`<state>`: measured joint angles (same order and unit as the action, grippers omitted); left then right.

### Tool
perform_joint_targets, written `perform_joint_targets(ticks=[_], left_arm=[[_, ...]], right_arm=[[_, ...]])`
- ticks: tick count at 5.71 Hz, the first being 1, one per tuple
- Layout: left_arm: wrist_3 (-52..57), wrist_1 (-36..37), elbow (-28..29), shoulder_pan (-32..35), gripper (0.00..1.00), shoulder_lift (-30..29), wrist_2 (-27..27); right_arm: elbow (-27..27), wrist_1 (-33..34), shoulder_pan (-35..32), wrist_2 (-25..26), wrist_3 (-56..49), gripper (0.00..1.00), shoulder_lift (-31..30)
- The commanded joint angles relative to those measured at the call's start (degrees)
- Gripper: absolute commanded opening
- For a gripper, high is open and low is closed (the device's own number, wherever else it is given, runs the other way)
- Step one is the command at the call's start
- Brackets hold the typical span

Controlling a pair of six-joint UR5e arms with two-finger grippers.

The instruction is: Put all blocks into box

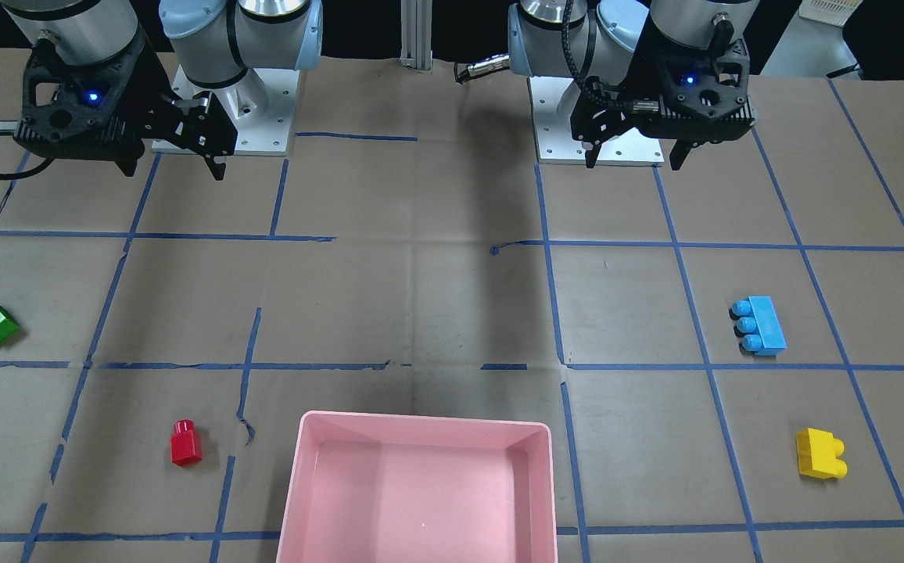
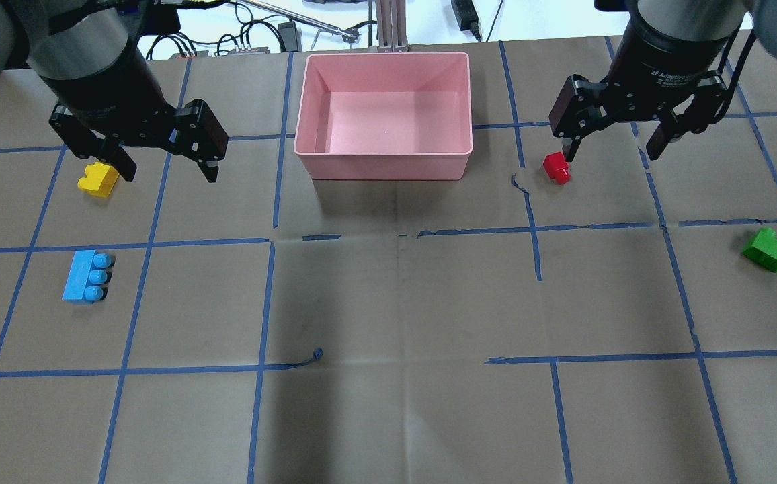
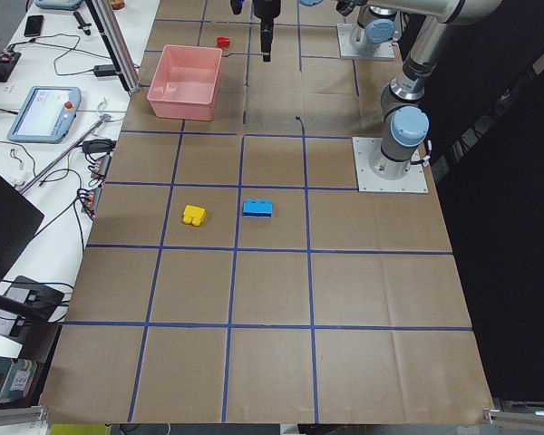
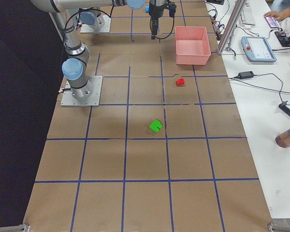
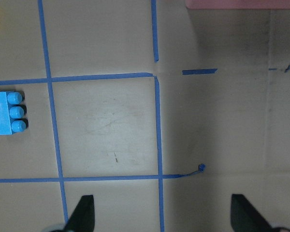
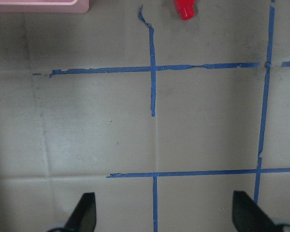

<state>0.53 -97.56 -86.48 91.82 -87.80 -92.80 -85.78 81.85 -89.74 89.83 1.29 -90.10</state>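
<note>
The pink box [image 2: 385, 163] stands empty at the table's far middle. The yellow block [image 2: 98, 179] and the blue block [image 2: 86, 276] lie apart on the left. The red block [image 2: 556, 167] and the green block [image 2: 768, 249] lie on the right. My left gripper [image 2: 168, 171] is open and empty, raised above the table beside the yellow block. My right gripper [image 2: 609, 153] is open and empty, raised near the red block. The left wrist view shows the blue block [image 5: 7, 112] at the left edge. The right wrist view shows the red block [image 6: 184, 8] at the top.
Brown paper with a blue tape grid [image 2: 267, 296] covers the table. Cables and devices [image 3: 45, 109] lie beyond the table's far edge, behind the box. The arm bases [image 1: 225, 117] stand at the robot's side.
</note>
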Motion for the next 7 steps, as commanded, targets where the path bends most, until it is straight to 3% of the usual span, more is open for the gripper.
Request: perform_joint_targets(ticks=[1, 4, 6, 7], left_arm=[[0.0, 0.0, 0.0, -1.0, 1.0, 0.0, -0.1], [2.0, 0.2, 0.1, -10.8, 1.0, 0.1, 0.1], [16.2, 0.7, -2.2, -20.9, 1.0, -2.4, 0.2], [24.3, 6.0, -4.4, -24.5, 1.0, -4.8, 0.1]], right_arm=[[-0.1, 0.0, 0.0, 0.0, 0.2, 1.0, -0.1], [-0.2, 0.0, 0.0, 0.1, 0.5, 1.0, 0.0], [-0.2, 0.0, 0.0, 0.3, 0.4, 1.0, 0.0], [-0.3, 0.2, 1.5, 0.9, -0.9, 1.0, 0.2]])
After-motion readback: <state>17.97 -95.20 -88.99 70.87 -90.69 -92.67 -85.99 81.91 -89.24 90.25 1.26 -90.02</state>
